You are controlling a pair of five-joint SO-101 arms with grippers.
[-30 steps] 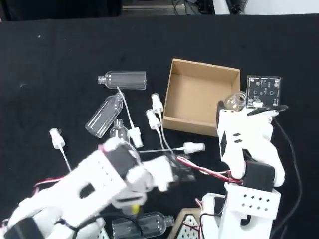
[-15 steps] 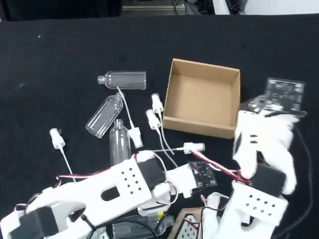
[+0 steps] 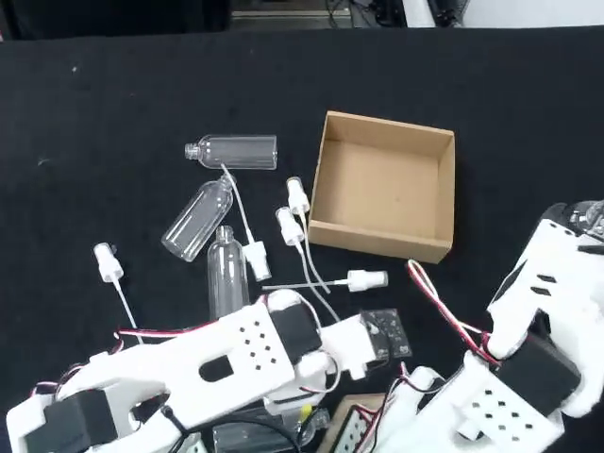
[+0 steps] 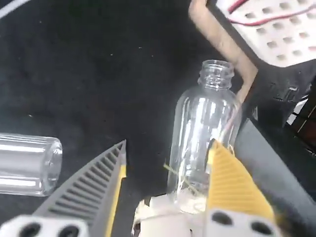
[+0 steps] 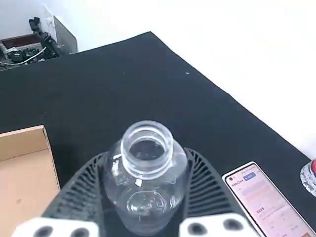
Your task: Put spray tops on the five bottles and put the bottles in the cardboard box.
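Black desk (image 3: 113, 104) under both arms, with the cardboard box (image 3: 376, 239) open at its middle. My right claw (image 5: 146, 170) is clamped on a clear capless bottle (image 5: 145, 148), mouth up, off to the right of the box. My left claw (image 4: 168, 145) is spread wide, low over a second bottle (image 4: 205, 128) lying at the near edge. That one looks pressed against the yellow finger (image 4: 232, 182), though I can't be sure they touch. Three more bottles (image 3: 196, 219) lie left of the box, and five loose spray tops (image 3: 296, 196) are scattered around them.
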